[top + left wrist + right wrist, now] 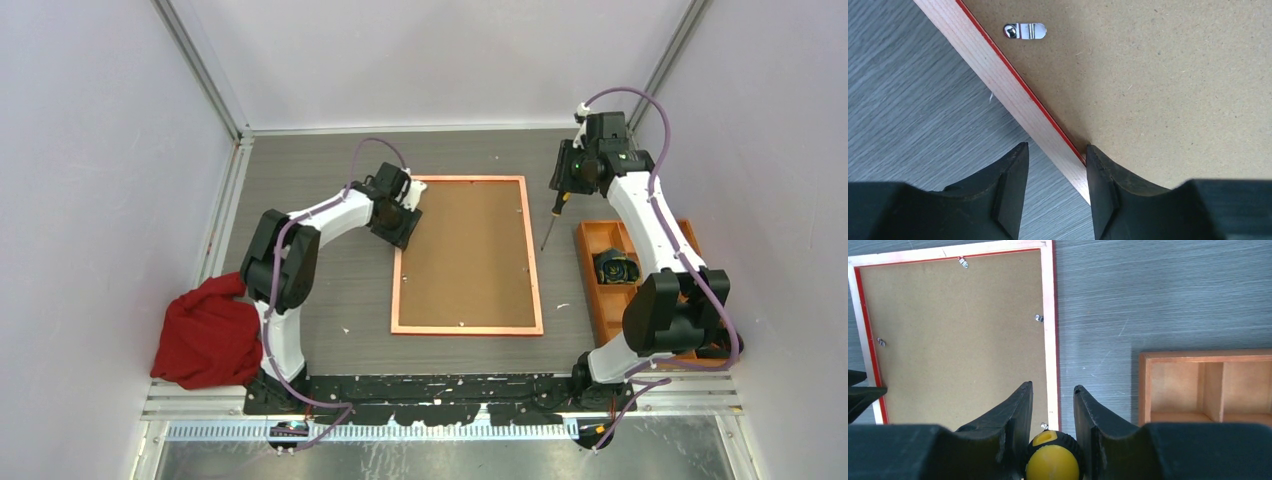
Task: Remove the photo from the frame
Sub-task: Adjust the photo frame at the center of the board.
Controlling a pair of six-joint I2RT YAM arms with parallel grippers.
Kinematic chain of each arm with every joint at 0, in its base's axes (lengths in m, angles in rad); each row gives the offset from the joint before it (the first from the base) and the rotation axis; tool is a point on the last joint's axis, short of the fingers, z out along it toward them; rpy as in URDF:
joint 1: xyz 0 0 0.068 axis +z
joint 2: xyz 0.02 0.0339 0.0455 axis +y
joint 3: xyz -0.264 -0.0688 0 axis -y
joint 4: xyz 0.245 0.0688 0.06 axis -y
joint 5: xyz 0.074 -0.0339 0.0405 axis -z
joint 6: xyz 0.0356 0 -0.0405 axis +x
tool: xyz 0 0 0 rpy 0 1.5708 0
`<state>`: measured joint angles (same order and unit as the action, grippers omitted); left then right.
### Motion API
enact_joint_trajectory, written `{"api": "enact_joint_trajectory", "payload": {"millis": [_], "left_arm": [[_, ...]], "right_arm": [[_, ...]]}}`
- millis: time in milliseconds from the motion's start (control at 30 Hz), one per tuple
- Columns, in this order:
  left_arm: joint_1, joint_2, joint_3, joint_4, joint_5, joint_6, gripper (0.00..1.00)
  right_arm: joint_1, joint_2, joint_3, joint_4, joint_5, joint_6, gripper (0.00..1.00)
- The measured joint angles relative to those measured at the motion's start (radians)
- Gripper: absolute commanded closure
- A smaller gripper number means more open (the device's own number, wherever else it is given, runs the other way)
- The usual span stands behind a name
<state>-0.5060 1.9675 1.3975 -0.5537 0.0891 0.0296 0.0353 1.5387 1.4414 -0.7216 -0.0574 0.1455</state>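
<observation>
The frame (466,329) lies face down mid-table, its pale back rim around a brown backing board (465,255). The photo is hidden under that board. My left gripper (408,215) is at the frame's left rail near the far corner. In the left wrist view the left gripper (1055,146) is open and straddles the rail (998,80): one finger touches the rail's inner edge over the board (1148,75), the other stands off over the table. My right gripper (1052,385) hovers right of the frame, shut on a yellow-and-black screwdriver (1054,460) whose shaft (553,215) points down.
A small metal turn tab (1025,31) sits on the board near the rail; more tabs (1038,318) show along the other rails. An orange wooden compartment tray (590,270) holding a dark object (615,267) stands at the right. A red cloth (205,335) lies at the left.
</observation>
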Motion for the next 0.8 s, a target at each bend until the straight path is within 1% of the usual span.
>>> {"api": "enact_joint_trajectory", "payload": {"millis": [133, 333, 433, 533, 667, 800], "left_arm": [[0.031, -0.023, -0.039, 0.018, 0.037, -0.004, 0.53], [0.044, -0.061, -0.094, 0.021, 0.055, -0.013, 0.52], [0.048, -0.084, -0.120, 0.013, 0.053, -0.020, 0.41], [0.057, -0.093, -0.124, 0.002, 0.049, -0.019, 0.35], [0.079, -0.126, -0.110, -0.026, 0.039, -0.016, 0.31], [0.087, -0.198, -0.072, -0.034, 0.040, 0.011, 0.29]], "right_arm": [[0.032, 0.035, 0.000, 0.011, -0.001, 0.013, 0.99], [0.082, 0.069, -0.019, 0.027, -0.027, 0.027, 0.99], [0.101, 0.077, -0.023, 0.037, -0.039, 0.034, 0.99], [0.117, 0.081, -0.023, 0.045, -0.045, 0.034, 0.99], [0.135, 0.090, -0.023, 0.048, -0.045, 0.032, 0.99], [0.146, 0.109, -0.023, 0.047, -0.044, 0.025, 0.99]]}}
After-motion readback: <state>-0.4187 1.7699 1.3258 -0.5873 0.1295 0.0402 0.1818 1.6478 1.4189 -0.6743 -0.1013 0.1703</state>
